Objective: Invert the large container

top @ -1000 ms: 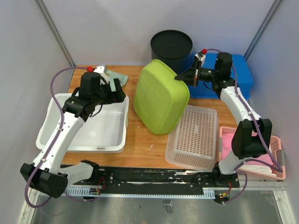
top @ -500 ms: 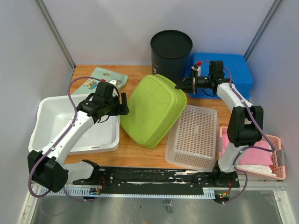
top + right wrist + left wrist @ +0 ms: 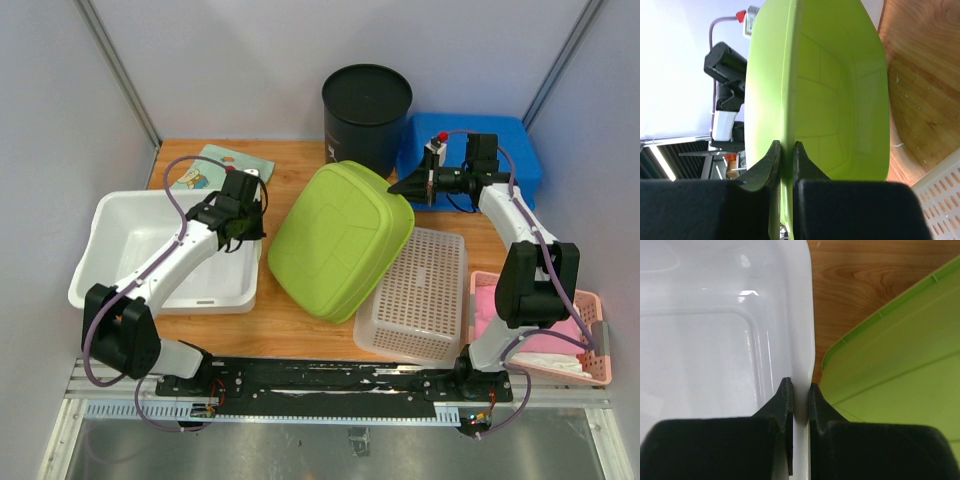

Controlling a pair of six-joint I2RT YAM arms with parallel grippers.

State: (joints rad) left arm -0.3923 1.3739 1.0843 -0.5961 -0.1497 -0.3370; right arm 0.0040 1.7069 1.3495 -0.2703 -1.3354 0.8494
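At the left the white tub lies a little nearer the table's left edge than a second ago, and the left gripper is pinched narrow on the tub's right wall, one finger inside and one outside, so this arm holds the tub and not the task's thing. Just beside it, in the middle of the table, the large green container has come down from standing nearly on edge to a low slant, its ribbed base now facing up and its opening towards the wood. Its near left corner looks to be down on the table, while its right side is held up above the perforated basket. The right gripper is clamped thin on the container's far right rim. The flip itself seems nearly done; what remains, I judge, is to settle the container flat and let go
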